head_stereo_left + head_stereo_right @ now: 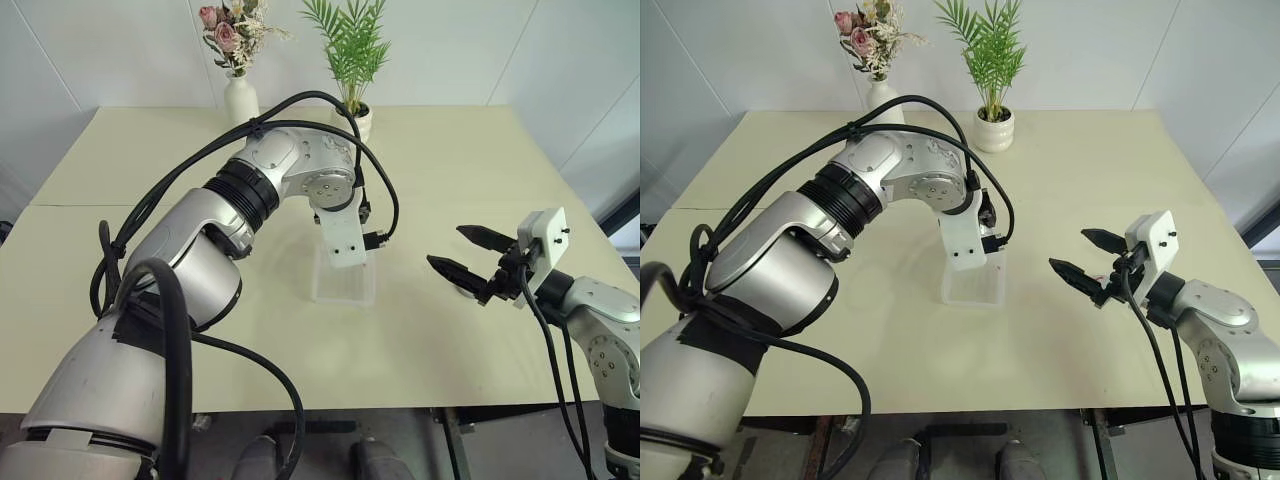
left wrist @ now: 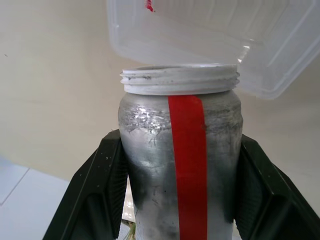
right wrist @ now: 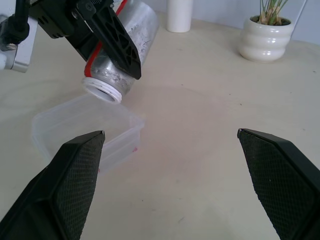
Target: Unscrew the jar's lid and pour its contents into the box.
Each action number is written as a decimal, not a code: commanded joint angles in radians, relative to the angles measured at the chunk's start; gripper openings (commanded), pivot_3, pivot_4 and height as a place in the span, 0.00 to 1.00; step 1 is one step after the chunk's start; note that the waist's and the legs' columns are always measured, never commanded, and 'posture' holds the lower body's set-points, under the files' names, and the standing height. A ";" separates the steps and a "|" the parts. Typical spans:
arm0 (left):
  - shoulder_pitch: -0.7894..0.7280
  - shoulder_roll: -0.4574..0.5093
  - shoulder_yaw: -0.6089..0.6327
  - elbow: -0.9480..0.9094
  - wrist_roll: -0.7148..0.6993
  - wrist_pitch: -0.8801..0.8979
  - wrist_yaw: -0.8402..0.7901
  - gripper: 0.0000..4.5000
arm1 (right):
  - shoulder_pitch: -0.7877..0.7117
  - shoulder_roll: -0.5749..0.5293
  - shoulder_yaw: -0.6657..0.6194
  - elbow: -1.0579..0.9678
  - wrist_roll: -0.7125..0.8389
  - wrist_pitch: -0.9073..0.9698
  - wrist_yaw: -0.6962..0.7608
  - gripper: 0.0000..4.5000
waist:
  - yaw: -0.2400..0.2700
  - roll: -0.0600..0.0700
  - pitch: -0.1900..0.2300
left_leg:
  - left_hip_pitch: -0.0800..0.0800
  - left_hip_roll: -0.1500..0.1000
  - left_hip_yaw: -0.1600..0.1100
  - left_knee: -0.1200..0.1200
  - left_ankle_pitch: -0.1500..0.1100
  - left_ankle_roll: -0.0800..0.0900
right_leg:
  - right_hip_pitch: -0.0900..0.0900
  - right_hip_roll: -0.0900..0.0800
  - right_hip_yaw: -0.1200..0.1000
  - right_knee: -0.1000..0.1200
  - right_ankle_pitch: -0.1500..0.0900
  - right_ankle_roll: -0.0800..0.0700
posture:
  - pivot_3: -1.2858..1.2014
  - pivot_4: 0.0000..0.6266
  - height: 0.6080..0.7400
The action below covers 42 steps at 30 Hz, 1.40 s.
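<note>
The left gripper (image 3: 107,37) has its fingers (image 2: 95,195) clenched on the jar (image 2: 180,165), one on each side of its red-striped body. The jar is lidless, its threaded white mouth tilted downward over the box (image 3: 75,125), just above the rim. The box, clear and shallow, sits on the pale desk (image 1: 470,180) near its middle. The right gripper (image 1: 468,262) hovers apart to the right of the box, its fingers (image 3: 70,185) spread wide and holding nothing. At the desk's far edge stand a white flower vase (image 1: 240,98) and a white plant pot (image 1: 994,128).
</note>
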 commanded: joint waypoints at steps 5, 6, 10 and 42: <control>-0.030 0.023 -0.069 -0.010 0.112 -0.043 0.037 0.56 | -0.037 0.020 0.003 0.024 0.007 -0.035 0.009 1.00 | -0.001 0.000 0.000 | 0.001 0.000 0.001 0.001 0.000 0.000 | 0.001 0.000 0.001 0.001 0.000 0.000 | 0.52 0.24 1.00; -0.043 0.019 -0.076 0.005 0.135 -0.031 0.070 0.56 | -0.040 0.025 0.008 0.026 0.005 -0.037 0.010 1.00 | -0.001 0.000 0.000 | 0.001 0.000 0.001 0.001 0.000 0.000 | 0.001 0.000 0.001 0.002 0.000 0.000 | 0.52 0.24 1.00; -0.104 0.015 -0.092 0.057 0.183 -0.009 0.136 0.56 | -0.051 0.032 0.016 0.036 -0.001 -0.040 0.015 1.00 | -0.001 -0.001 0.001 | 0.000 0.000 0.001 0.005 -0.001 0.001 | 0.000 0.000 0.001 0.006 0.000 0.000 | 0.52 0.24 1.00; 0.687 0.138 0.863 -0.531 -0.838 0.713 0.130 0.56 | -0.045 0.009 0.035 0.086 -0.007 -0.027 0.052 1.00 | -0.013 0.000 0.000 | 0.004 0.003 -0.001 0.023 0.001 0.001 | 0.001 0.003 0.001 0.030 0.000 0.001 | 0.52 0.24 1.00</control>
